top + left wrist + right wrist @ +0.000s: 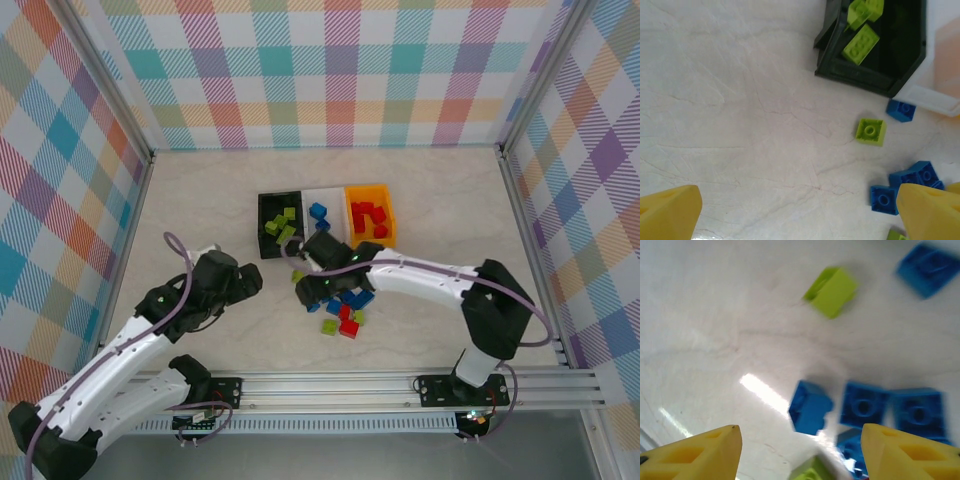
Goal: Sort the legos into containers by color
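Note:
Three containers stand in a row at the table's middle: a black bin [268, 226] holding lime green legos, a white bin [325, 200] with two blue legos, and an orange bin [371, 215] with red legos. Loose legos [345, 312] in blue, red and green lie in front of them. My right gripper [308, 290] hangs open over this pile. In the right wrist view a tilted blue brick [810, 407] lies between the open right gripper [800, 455], touching neither finger. My left gripper [248, 283] is open over bare table [800, 210], left of a green brick [871, 131].
The black bin [875, 50] sits at the upper right of the left wrist view, the white bin's rim [935, 97] beside it. Blue bricks [883, 199] lie near the left gripper's right finger. Checked walls enclose the table, and a metal rail [400, 385] runs along its near edge.

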